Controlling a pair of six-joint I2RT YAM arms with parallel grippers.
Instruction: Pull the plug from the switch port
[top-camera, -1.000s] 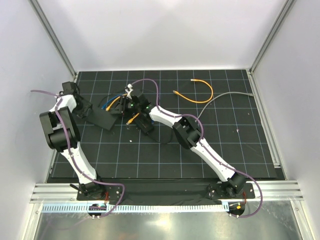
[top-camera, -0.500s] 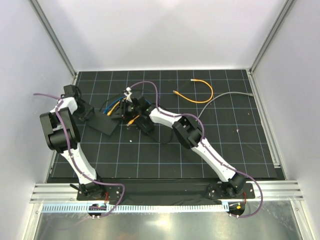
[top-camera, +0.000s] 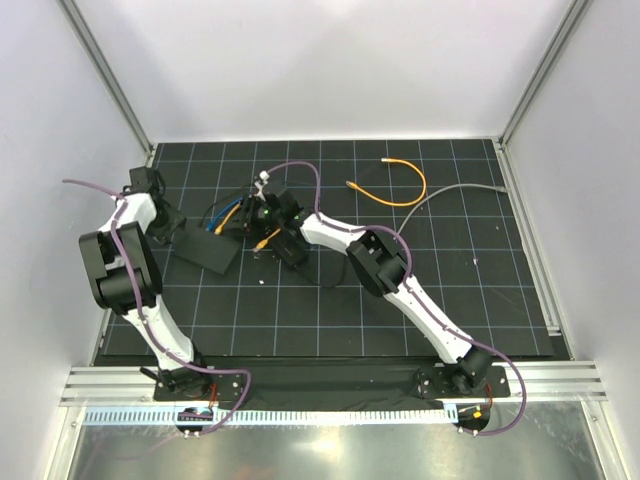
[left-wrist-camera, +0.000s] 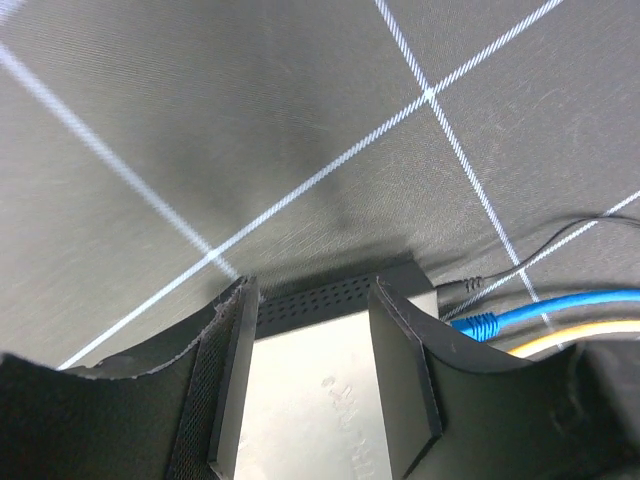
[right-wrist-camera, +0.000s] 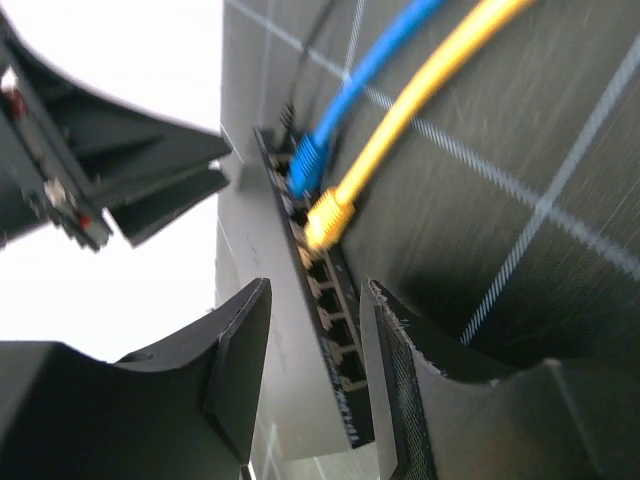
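Observation:
The switch is a flat black box lying on the mat at the left. A blue plug and a yellow plug sit in its row of ports, next to several empty ones. My left gripper is open over the switch's far end; in the left wrist view its fingers stand apart over the box's shiny top. My right gripper is open, and in the right wrist view it straddles the port edge just short of the yellow plug.
A smaller black brick with a thin cord lies right of the switch. A loose orange cable and a grey cable lie at the back right. Blue and yellow cables loop behind the switch. White walls enclose the mat.
The switch has turned slightly, its near end shifting toward me. The left wrist has shifted a little to the right. The right gripper has stayed by the ports.

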